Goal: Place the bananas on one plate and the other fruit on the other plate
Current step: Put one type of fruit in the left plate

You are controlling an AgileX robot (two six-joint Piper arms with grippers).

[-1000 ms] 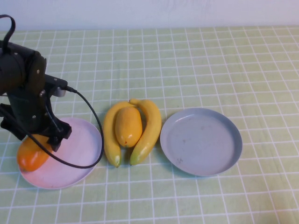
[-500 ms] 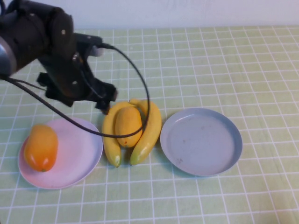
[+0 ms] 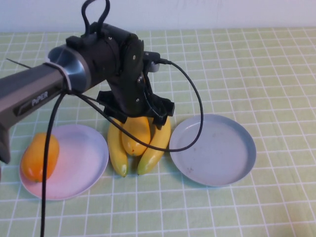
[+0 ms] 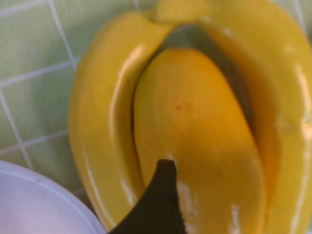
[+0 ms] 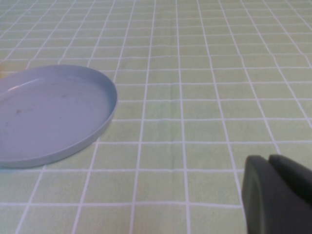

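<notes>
We hang our left tool (image 3: 140, 116) right above the yellow-orange fruit (image 3: 135, 134), which lies wedged between the two bananas (image 3: 157, 140) on the table (image 3: 256, 64), so it must be lifted straight out. Our left tool's fingers stand wide open. The deeper orange fruit (image 3: 39, 157) already rests on the pink plate (image 3: 81, 158); the grey-blue plate (image 3: 213, 148) is bare. Our right tool (image 5: 273, 195), seemingly pressed together, waits beyond that plate.

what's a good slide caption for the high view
Left gripper hovers over the mango between two bananas; other mango on pink plate.
</notes>
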